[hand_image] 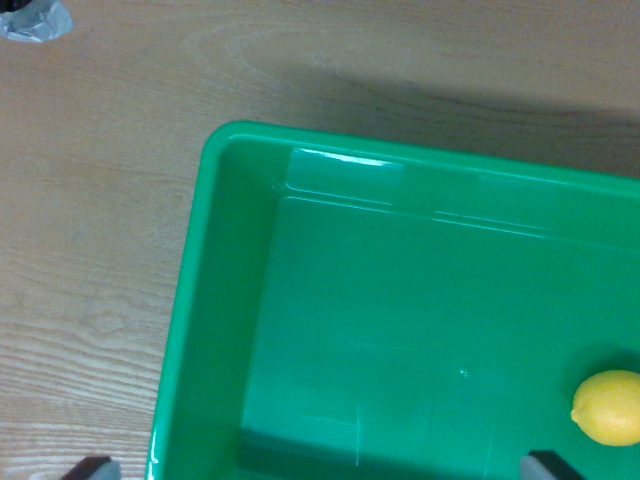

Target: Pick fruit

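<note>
Down at the very bottom edge of the wrist view you've got the pincer [325, 470] barely poking in, just two dark fingertip stubs, one near the bottom-left [92, 468] and one near the bottom-right [552, 466]. They sit far apart with nothing between them, so your pincer is spread wide and not gripping anything. The left tip hangs over the bare wood just outside the bin wall, while the right tip sits over the bin floor. Right under you is the green plastic bin [190, 330], with its rounded corner up toward the top-left and its glossy floor filling most of the picture. You can see a couple of glare streaks along the far wall. Your fruit, a yellow lemon [609, 407], is lying on the bin floor way over at the wrist view's right edge, partly cut off by the frame. In the picture it's just above and to the right of the right fingertip, but really far below it. Outside the bin it's all light wood-grain table [100, 180], and up in the top-left corner there's a crumpled silvery-grey thing [35, 18] that's too cropped to make out.
</note>
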